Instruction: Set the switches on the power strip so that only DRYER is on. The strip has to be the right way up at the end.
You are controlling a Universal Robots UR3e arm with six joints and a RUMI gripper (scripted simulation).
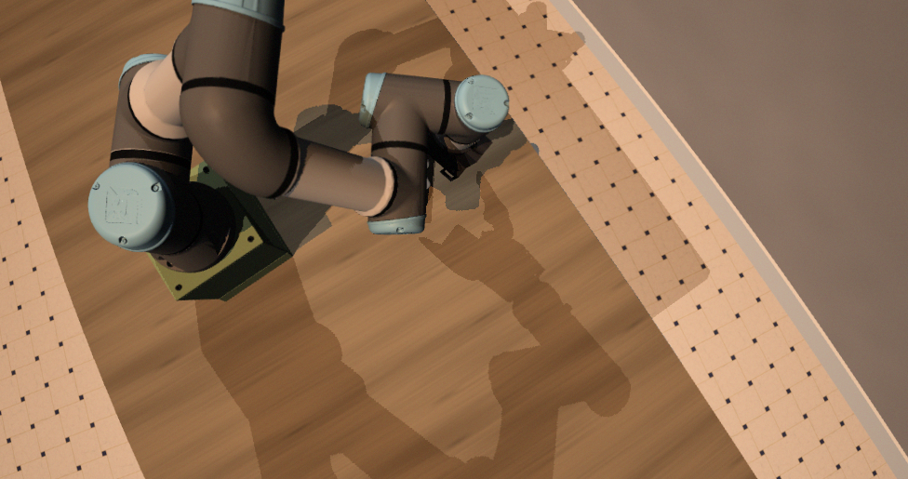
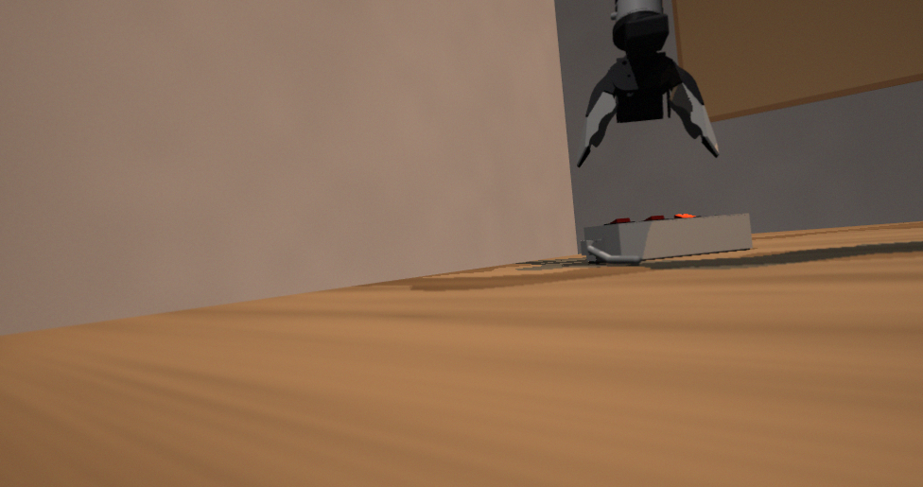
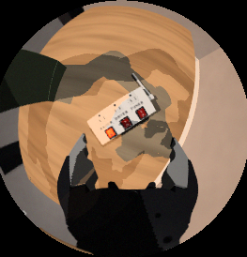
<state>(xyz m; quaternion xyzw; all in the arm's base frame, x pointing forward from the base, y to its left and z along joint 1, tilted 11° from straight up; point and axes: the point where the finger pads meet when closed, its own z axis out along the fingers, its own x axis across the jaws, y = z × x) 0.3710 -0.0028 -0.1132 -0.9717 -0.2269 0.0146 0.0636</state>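
The grey power strip [image 2: 684, 237] [image 3: 101, 123] lies flat on the wooden table [image 2: 452, 367], right way up, with its three red rocker switches on top. In the wrist view the left switch [image 3: 110, 132] glows bright orange, while the middle switch [image 3: 127, 122] and the right switch [image 3: 141, 113] are dark red. The labels above them are too small to read for sure. A short grey cable stub [image 2: 610, 257] [image 3: 142, 86] leaves one end. My gripper [image 2: 648, 158] [image 3: 130, 136] hangs wide open and empty well above the strip. In the top view the arm's wrist hides the strip.
The arm [image 1: 330, 170] reaches out from its green base [image 1: 209, 272]. Pale perforated bands [image 1: 634, 177] run along both sides of the wooden top. A large beige wall panel [image 2: 290, 128] stands just beyond the strip's cable end.
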